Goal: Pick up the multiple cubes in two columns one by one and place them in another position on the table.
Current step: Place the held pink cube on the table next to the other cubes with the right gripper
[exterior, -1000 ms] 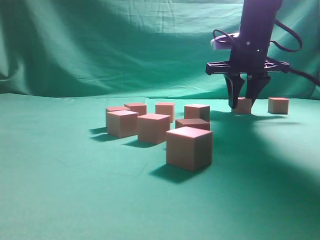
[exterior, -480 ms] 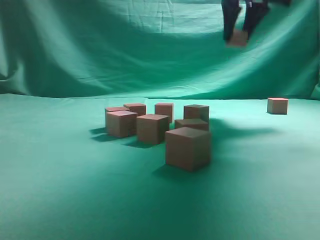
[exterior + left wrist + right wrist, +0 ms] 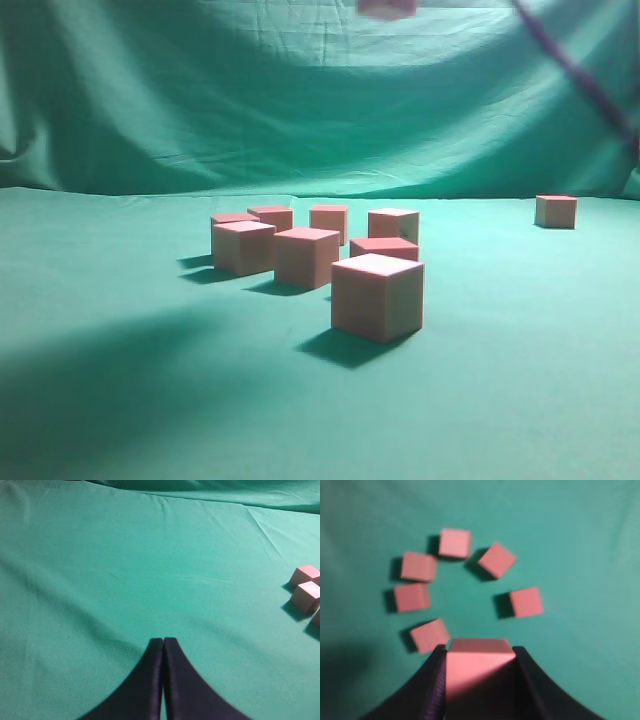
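Note:
Several salmon cubes [image 3: 305, 255] stand grouped on the teal table [image 3: 120, 330]; the nearest cube [image 3: 378, 296] is at the front. One lone cube [image 3: 556, 211] sits far right. My right gripper [image 3: 479, 652] is shut on a cube [image 3: 479, 667], held high above the group; that cube just shows at the top edge of the exterior view [image 3: 386, 8]. Below it the right wrist view shows several cubes [image 3: 419, 566] in a rough ring. My left gripper [image 3: 163, 641] is shut and empty over bare cloth, with cubes [image 3: 305, 595] at the right edge.
A draped green backdrop [image 3: 250, 90] rises behind the table. A cable [image 3: 575, 70] of the right arm crosses the top right corner. Bare cloth lies left of and in front of the group.
My right gripper has lifted one cube from beside the lone far-right cube, risen almost out of the exterior view and moved left over the group. The left arm's motion cannot be judged.

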